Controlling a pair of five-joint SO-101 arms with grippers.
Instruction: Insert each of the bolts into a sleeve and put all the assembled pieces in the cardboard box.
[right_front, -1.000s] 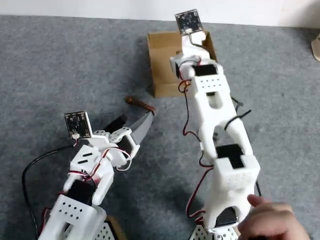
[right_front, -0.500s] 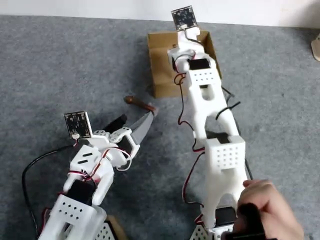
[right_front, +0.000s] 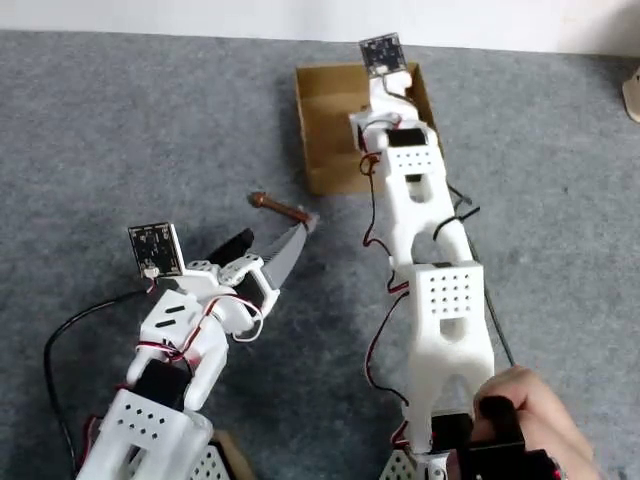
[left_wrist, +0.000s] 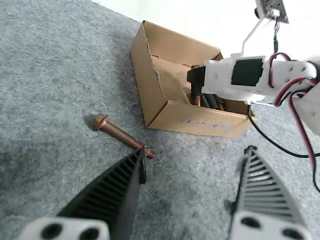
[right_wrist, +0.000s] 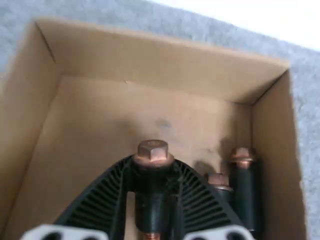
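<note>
The right gripper (right_wrist: 152, 169) is clamped on a sleeved bolt (right_wrist: 152, 150), its copper head above the fingers. It hangs low inside the cardboard box (right_wrist: 150, 55), probably to drop the piece beside the two assembled pieces (right_wrist: 243, 185) standing against a side wall. The left gripper (left_wrist: 195, 155) hovers over the grey mat (right_front: 120, 120) with its jaws wide apart. It faces the loose bolt (left_wrist: 121, 134) lying just off the box's near corner, likely the next pick.
</note>
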